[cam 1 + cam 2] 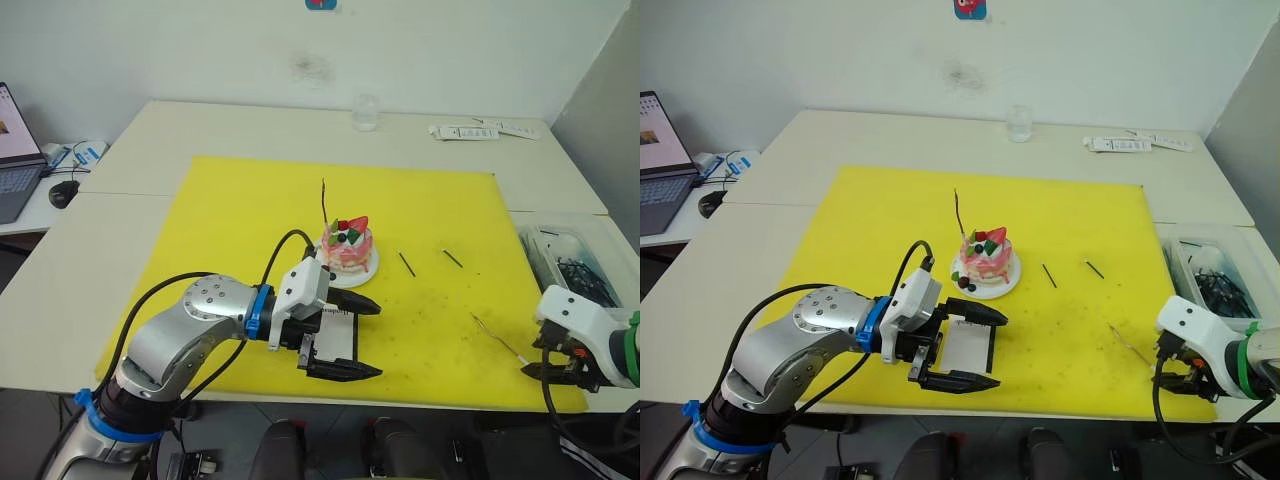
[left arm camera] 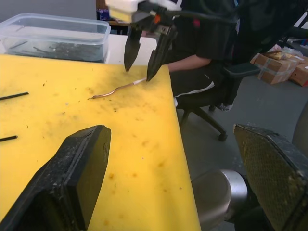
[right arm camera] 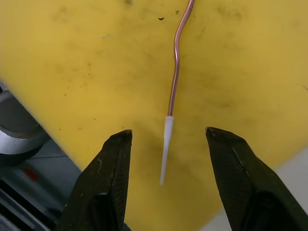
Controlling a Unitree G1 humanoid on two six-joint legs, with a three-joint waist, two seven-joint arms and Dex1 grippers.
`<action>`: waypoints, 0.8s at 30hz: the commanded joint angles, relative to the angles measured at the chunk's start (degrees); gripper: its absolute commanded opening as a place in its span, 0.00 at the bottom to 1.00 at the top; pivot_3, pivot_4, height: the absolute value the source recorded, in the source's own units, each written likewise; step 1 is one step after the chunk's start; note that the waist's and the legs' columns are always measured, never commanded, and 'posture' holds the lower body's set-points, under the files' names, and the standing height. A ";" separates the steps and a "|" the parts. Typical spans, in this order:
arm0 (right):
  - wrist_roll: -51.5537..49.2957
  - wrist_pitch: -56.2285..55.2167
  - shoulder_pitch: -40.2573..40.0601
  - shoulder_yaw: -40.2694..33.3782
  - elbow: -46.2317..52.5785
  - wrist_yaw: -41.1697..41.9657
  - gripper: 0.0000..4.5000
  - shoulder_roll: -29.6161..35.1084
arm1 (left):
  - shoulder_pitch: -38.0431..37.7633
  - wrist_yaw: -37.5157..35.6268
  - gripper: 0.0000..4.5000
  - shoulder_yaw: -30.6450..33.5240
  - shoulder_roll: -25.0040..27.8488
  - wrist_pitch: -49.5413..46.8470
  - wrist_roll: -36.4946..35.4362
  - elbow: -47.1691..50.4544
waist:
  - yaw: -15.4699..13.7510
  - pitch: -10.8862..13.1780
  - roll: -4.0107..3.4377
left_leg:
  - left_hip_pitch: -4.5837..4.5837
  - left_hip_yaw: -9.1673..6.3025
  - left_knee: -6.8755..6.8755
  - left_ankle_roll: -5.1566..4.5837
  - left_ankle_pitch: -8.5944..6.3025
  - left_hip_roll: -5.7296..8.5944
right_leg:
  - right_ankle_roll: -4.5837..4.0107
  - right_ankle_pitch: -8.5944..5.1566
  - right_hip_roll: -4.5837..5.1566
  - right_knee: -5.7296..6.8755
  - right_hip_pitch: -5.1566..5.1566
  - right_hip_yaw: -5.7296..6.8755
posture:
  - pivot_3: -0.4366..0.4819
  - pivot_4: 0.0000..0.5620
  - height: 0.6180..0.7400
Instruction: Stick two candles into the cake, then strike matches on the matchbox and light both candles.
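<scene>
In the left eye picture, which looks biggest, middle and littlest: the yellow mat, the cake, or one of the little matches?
Biggest: the yellow mat.
Middle: the cake on its white plate.
Littlest: a match. The two matches look about alike, so I can't rank them.

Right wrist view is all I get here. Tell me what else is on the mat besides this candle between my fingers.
Observer: One candle already stands upright in the cake. The loose candle is the second one.
Operator: Report the matches.
Observer: Two matches lie on the yellow mat, between the cake and your right gripper, neither touched.
Operator: Give me the left arm.
Observer: The left gripper is open, its fingers either side of the matchbox just in front of the cake, not closed on it.
Operator: Say what is beside me.
Observer: A clear plastic bin with dark sticks inside sits off the mat, beyond your gripper.
</scene>
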State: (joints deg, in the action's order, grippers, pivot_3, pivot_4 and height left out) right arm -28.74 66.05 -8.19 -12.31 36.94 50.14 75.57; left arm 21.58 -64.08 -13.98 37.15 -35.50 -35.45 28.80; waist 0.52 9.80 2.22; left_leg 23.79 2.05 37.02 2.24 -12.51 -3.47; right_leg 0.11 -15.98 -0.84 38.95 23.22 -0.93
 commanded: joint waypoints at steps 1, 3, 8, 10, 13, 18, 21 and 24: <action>0.81 -0.49 2.59 3.21 -1.13 -0.32 0.56 0.70 | 0.19 0.12 1.00 -0.50 -0.54 1.95 0.87 1.51 | -0.02 0.00 0.00 | 0.00 -0.01 0.00 0.00 0.00 0.00 | 0.00 0.00 0.00 0.01 0.00 0.01 | 0.48 0.27 1.00; 0.92 -0.28 3.60 4.90 -1.65 -0.42 0.56 0.43 | 0.12 0.35 1.00 -0.70 -0.83 2.26 1.14 1.37 | -0.03 0.00 -0.01 | 0.00 -0.02 0.00 0.00 0.00 -0.01 | 0.00 0.00 -0.01 0.02 0.01 0.03 | 0.48 0.27 1.00; 0.69 0.03 5.23 7.50 -2.91 -0.49 0.56 -0.24 | -0.33 0.74 1.00 -1.22 -1.61 2.69 1.81 1.31 | -0.03 0.00 -0.01 | -0.01 -0.01 0.00 0.00 0.00 -0.01 | 0.00 0.00 -0.02 0.02 0.00 0.02 | 0.48 0.27 1.00; 1.00 -0.17 5.48 8.25 -3.30 -0.59 0.56 -0.27 | -0.43 0.83 1.00 -1.36 -1.80 2.78 1.98 1.29 | -0.05 0.00 -0.01 | -0.01 -0.02 0.00 0.00 0.00 -0.02 | 0.00 0.00 -0.02 0.02 0.00 0.03 | 0.48 0.27 1.00; 0.75 -0.05 5.95 8.99 -3.64 -0.73 0.52 -0.81 | -0.37 1.01 1.00 -1.52 -2.00 2.91 2.12 1.07 | -0.06 0.00 -0.01 | -0.01 -0.02 0.01 0.00 0.00 -0.02 | 0.00 0.00 -0.02 0.03 0.00 0.03 | 0.48 0.27 1.00; 0.47 0.40 6.54 9.82 -3.50 -0.89 0.20 -1.40 | -0.53 1.19 1.00 -1.74 -2.05 3.21 2.27 1.08 | -0.05 -0.01 -0.01 | -0.02 -0.03 0.01 0.00 0.00 -0.02 | 0.00 0.00 -0.02 0.05 0.00 0.04 | 0.48 0.27 1.00; 0.32 0.65 6.70 9.62 -3.42 -0.72 0.01 -1.50 | -0.67 1.24 1.00 -1.81 -1.98 3.26 2.40 1.20 | -0.05 -0.01 -0.01 | -0.02 -0.04 0.01 0.00 0.00 -0.02 | 0.00 0.00 -0.03 0.05 0.00 0.05 | 0.48 0.27 1.00; -0.73 1.53 7.09 8.11 -3.05 -0.36 0.01 -1.96 | -0.89 1.13 1.00 -1.82 -1.88 3.41 2.67 1.16 | -0.05 -0.01 -0.01 | -0.02 -0.03 0.01 0.00 0.00 -0.02 | 0.00 0.00 -0.03 0.05 0.00 0.04 | 0.48 0.27 1.00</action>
State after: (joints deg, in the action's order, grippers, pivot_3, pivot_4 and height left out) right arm -28.36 66.99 -1.51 -3.27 33.35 49.49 73.84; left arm 20.82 -63.07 -15.61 35.55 -33.16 -32.78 28.74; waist 0.46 9.79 2.21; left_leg 23.78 2.02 37.03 2.24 -12.51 -3.49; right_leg 0.10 -15.98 -0.87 39.00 23.23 -0.88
